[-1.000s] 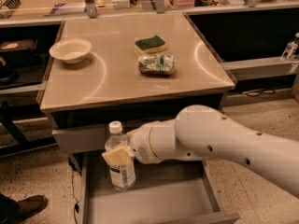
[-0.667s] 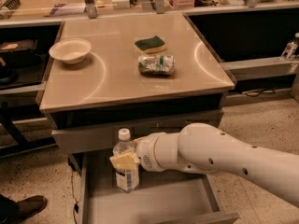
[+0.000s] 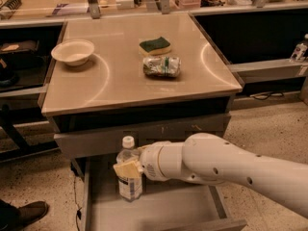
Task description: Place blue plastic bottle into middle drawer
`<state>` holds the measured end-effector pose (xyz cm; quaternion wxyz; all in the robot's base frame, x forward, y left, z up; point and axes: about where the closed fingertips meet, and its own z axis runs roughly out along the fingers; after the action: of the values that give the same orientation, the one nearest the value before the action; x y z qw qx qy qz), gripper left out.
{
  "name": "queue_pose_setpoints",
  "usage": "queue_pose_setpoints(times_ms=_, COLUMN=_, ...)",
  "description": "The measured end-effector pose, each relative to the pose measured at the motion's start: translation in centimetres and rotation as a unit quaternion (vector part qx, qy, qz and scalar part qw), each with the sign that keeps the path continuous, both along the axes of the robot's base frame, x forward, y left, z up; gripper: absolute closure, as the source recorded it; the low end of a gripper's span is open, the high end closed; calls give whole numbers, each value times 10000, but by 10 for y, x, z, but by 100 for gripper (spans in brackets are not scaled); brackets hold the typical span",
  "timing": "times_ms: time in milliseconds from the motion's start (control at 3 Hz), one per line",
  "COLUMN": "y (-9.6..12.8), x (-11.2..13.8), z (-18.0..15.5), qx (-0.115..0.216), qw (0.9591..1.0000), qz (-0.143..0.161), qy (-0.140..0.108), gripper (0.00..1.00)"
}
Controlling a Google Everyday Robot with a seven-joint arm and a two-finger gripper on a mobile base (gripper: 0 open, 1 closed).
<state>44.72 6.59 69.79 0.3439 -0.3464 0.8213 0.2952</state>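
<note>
Gripper (image 3: 128, 169) at the end of a thick white robot arm (image 3: 226, 165) reaches in from the lower right. Its pale yellow fingers (image 3: 124, 168) are clamped around the middle of the blue plastic bottle (image 3: 130, 187). The bottle stands upright, white cap on top, its pale label showing below the fingers. It is inside the pulled-out middle drawer (image 3: 163, 211), near the back left corner, and just in front of the closed grey drawer front (image 3: 96, 141) above. Whether its base touches the drawer floor or hangs just above it cannot be told.

Above the drawers sits a beige tabletop (image 3: 115, 85). A white bowl (image 3: 73, 52) rests near its back left corner. Toward the centre lies a green and yellow sponge (image 3: 155, 45), and just in front of it, a crumpled snack bag (image 3: 161, 66). A dark shoe (image 3: 30, 212) shows on the speckled floor at the lower left. At the far right, a small bottle (image 3: 299, 49) stands on a shelf.
</note>
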Motion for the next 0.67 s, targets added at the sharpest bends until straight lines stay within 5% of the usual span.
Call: queue_pose_setpoints(times_ms=667, y=-12, x=10, z=-92, qx=337, qw=9966, qz=-746, qy=39, gripper=100)
